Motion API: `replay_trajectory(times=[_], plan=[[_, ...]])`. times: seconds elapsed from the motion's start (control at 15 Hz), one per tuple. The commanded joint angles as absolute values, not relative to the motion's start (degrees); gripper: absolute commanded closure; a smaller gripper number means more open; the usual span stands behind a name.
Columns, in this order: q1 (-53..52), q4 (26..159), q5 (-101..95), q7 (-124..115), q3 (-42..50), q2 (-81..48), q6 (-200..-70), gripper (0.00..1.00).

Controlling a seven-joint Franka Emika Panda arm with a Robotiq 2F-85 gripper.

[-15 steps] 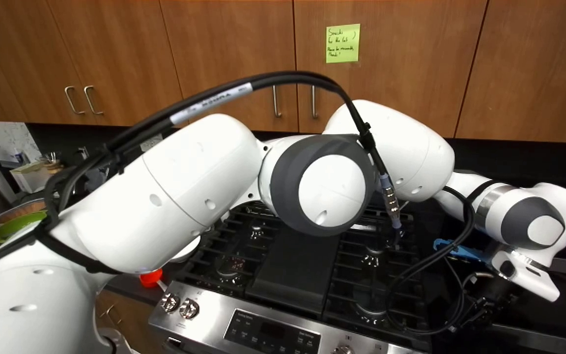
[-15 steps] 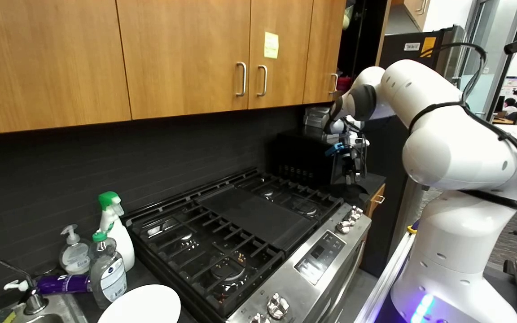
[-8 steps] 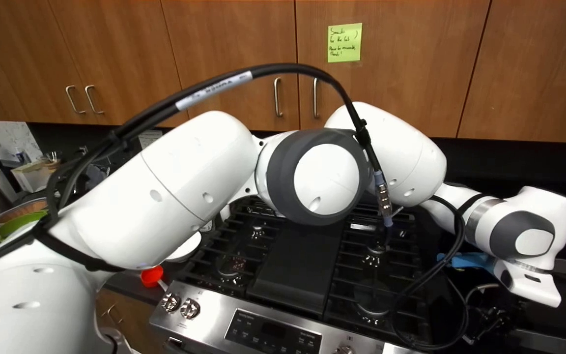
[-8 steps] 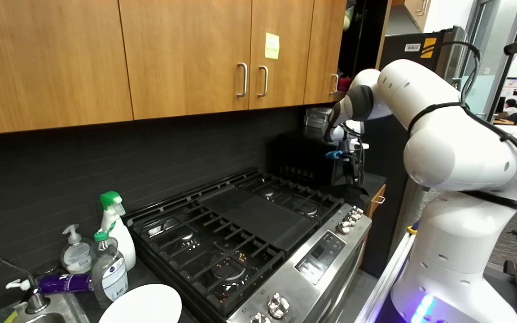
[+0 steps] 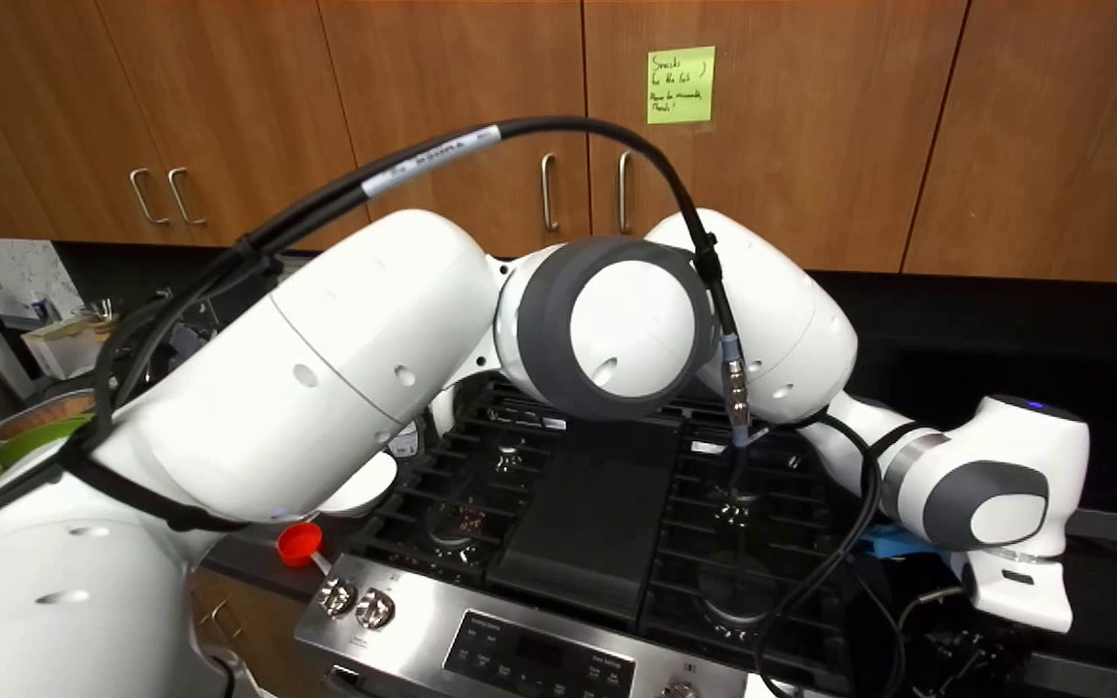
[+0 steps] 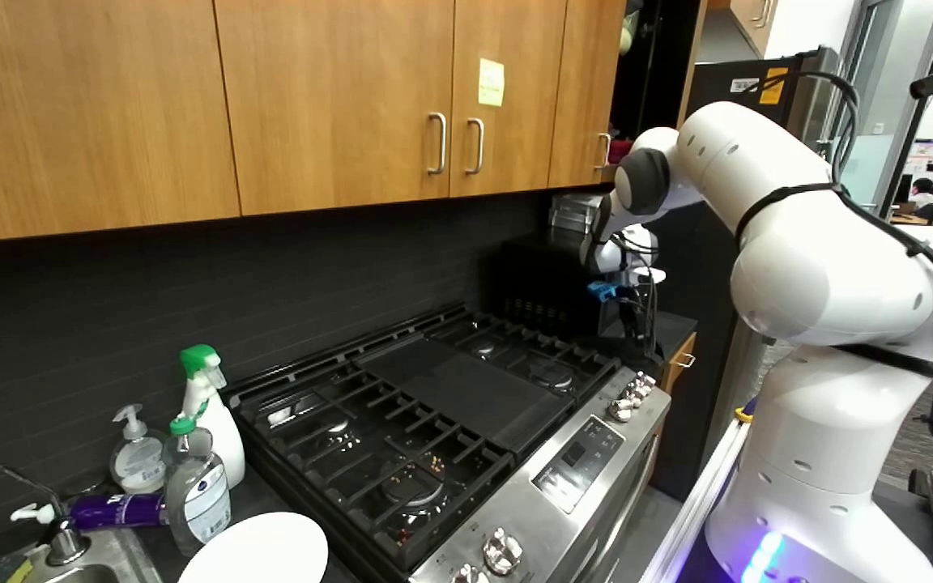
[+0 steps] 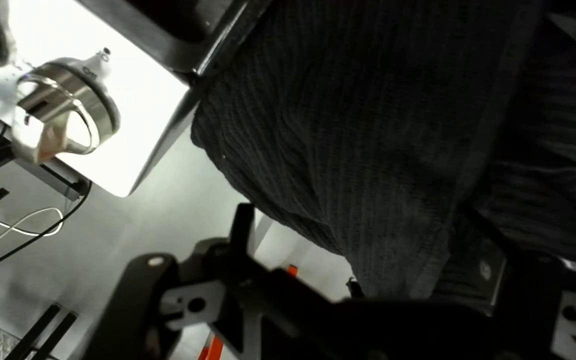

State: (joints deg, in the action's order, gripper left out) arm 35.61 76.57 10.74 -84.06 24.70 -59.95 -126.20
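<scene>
A dark ribbed cloth (image 7: 358, 125) fills much of the wrist view, hanging in folds beside the stove's corner. My gripper (image 7: 355, 215) is open, with its fingers wide apart and the lower part of the cloth showing between them. I cannot tell if a finger touches the cloth. In an exterior view the gripper (image 6: 638, 330) points down, low over the counter (image 6: 673, 330) at the stove's far end. In another exterior view the gripper (image 5: 966, 661) is dark and hard to make out under the white wrist. A blue part (image 6: 602, 291) sits on the wrist.
The stove (image 6: 450, 389) with its grates lies beside the arm; a stove knob (image 7: 63, 110) is close to the gripper. A black microwave (image 6: 543, 283) stands behind. Wooden cabinets (image 5: 762, 145) hang above. Bottles (image 6: 199, 494) and a white plate (image 6: 260, 551) stand by the sink.
The gripper has moved down towards the counter at the stove's end. The wrist has turned and shifted a little towards the stove. The loose cable moved with it.
</scene>
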Motion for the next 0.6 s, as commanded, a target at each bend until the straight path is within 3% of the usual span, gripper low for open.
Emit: replay_trajectory(times=[0.0,0.53], plan=[[34.4,82.6,10.9,-86.6,26.8,-56.9,-131.4,0.0],[35.1,83.0,11.1,-85.7,25.4,-57.6,-131.4,0.0]])
